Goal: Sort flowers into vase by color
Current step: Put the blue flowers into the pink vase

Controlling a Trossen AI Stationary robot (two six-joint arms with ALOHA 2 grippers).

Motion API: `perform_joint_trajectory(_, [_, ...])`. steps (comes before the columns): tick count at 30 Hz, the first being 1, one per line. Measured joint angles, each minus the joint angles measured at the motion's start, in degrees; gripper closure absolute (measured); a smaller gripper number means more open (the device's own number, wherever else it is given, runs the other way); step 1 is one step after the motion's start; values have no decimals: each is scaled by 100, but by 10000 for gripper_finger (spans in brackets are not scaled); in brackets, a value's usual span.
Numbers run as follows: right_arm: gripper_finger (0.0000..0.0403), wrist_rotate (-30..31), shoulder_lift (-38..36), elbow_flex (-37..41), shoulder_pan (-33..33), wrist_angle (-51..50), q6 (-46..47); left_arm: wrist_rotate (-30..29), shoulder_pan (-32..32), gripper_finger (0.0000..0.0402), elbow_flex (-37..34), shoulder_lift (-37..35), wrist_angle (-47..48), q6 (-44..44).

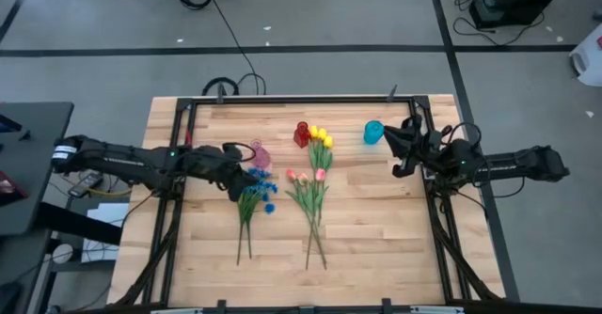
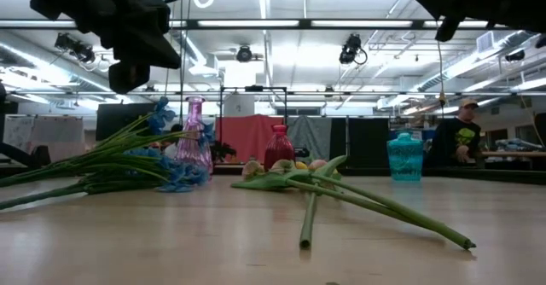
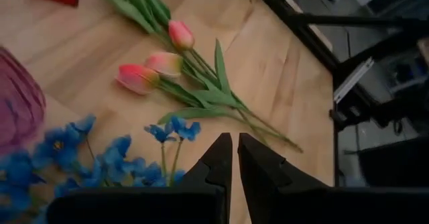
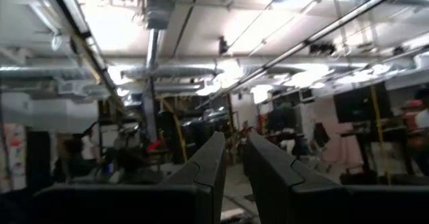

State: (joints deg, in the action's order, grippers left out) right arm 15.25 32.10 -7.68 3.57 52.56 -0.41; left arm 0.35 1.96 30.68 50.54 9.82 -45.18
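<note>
The blue-blossomed bunch (image 1: 257,190) lies flat on the table, its stems pointing to the near edge and its blossoms (image 3: 100,163) beside the pink vase (image 1: 261,154). Pink tulips (image 1: 304,176) and yellow tulips (image 1: 322,139) lie side by side at mid-table, their stems running toward the near edge. The yellow heads are next to the red vase (image 1: 302,133). The blue vase (image 1: 373,132) stands farther right. My left gripper (image 3: 234,142) hovers shut above the blue blossoms and holds nothing; it also shows in the low view (image 2: 128,59). My right gripper (image 4: 233,143) is part open, raised at the table's right (image 1: 399,150) by the blue vase.
The three vases stand in a row near the table's far edge: pink vase (image 2: 194,136), red vase (image 2: 279,147), blue vase (image 2: 405,155). Bare wood lies on the near half around the stems (image 2: 375,206). A person (image 2: 456,140) is in the room behind.
</note>
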Motion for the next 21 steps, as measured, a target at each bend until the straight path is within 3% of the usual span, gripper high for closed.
perform_joint_trajectory(4, [329, -408, 382, 0, -2, -2, 183, 20, 168, 366, 218, 11, 492, -330])
perform_joint_trajectory(9, [329, -612, 996, -2, -7, -21, 224, -403, 490, 369, 1081, 89, 2492, -1019])
perform_joint_trajectory(14, [329, -593, 1600, -2, 12, 623, 50, -996, 820, 383, 2151, 656, 4414, -1553])
perform_joint_trajectory(21, [329, -591, 2020, -4, 28, 1193, -292, -1251, 1132, 389, 3090, 1683, 5828, -1729])
